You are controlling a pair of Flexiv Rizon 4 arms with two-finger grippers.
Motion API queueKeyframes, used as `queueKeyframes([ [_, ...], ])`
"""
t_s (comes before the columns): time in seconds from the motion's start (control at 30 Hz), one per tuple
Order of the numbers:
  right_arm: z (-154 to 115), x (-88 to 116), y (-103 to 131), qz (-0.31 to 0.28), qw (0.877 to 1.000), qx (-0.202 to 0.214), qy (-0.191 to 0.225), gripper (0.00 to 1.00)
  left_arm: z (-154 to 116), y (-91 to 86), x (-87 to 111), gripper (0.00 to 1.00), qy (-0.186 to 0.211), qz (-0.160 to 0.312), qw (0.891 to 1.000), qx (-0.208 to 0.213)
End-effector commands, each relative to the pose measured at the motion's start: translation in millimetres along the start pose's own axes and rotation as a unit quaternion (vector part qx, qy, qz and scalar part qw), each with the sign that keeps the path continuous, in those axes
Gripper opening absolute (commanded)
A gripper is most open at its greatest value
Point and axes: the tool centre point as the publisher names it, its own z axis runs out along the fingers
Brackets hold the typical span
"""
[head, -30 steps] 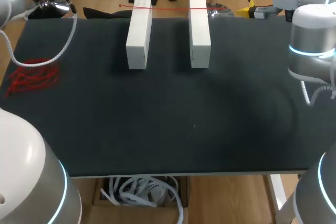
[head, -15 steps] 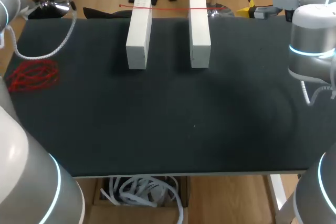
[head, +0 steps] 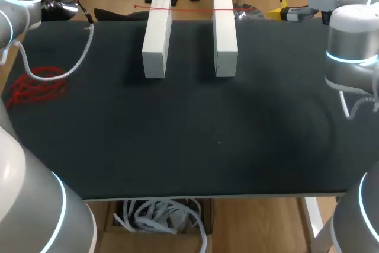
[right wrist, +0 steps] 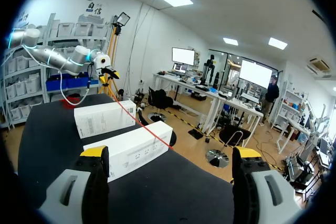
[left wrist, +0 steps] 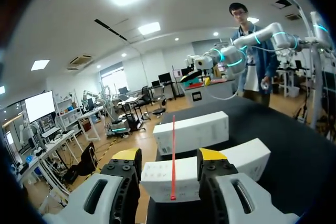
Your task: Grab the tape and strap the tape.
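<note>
Worktop [head: 177, 146]: black, carries two white blocks side by side near the far edge, long sides parallel, a gap between them. Left block [head: 156, 38], right block [head: 225, 35].

Tape [head: 189, 9]: thin red line, straight, lying across the far ends of both blocks and bridging the gap. It overhangs each block a little on the outer side. Cannot tell where its ends are fixed.

Red tangle [head: 35, 87]: loose heap by the left edge, well apart from the blocks.

Left claw [left wrist: 169, 156]: fingers apart, gripping nothing. It sits off the far left corner, pointed along the tape line; the left block's end shows ahead between the yellow tips, not touched. My left arm's white cable [head: 80, 57] droops over the worktop near the tangle.

Right claw [right wrist: 171, 152]: fingers spread wide, nothing between them. Both blocks and the tape lie ahead of it, well apart. Right arm [head: 352, 45] stands folded at the right edge.
</note>
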Motion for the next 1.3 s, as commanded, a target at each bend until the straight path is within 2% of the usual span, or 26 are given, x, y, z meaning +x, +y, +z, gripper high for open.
queueKeyframes([
  [0.03, 0, 0, 0, 0.000, 1.000, 0.001, 0.000, 1.00, 4, 15.3, -8.6, 0.44, 0.336, -0.003, 0.941, 0.049],
  [0.4, 0, 0, 0, 0.000, 1.000, 0.001, 0.000, 1.00, 11, 36.4, -5.1, 0.45, 0.338, -0.010, 0.939, 0.061],
  [0.6, 0, 0, 0, 0.000, 1.000, 0.001, 0.000, 1.00, 8, 53.8, -2.0, 0.42, 0.325, -0.017, 0.943, 0.064],
  [0.8, 0, 0, 0, 0.000, 1.000, 0.001, 0.000, 1.00, 4, 66.7, 1.6, 0.43, 0.318, -0.025, 0.945, 0.067],
  [1.07, 0, 0, 0, 0.000, 1.000, 0.001, 0.000, 1.00, 1, 77.0, 0.4, 0.40, 0.314, -0.030, 0.946, 0.068],
  [1.2, 0, 0, 0, 0.000, 1.000, 0.001, 0.000, 1.00, 1, 82.4, -3.9, 0.37, 0.319, -0.030, 0.945, 0.068],
  [1.3, 0, 0, 0, 0.000, 1.000, 0.001, 0.000, 1.00, 2, 85.2, -7.1, 0.38, 0.327, -0.029, 0.942, 0.070],
])
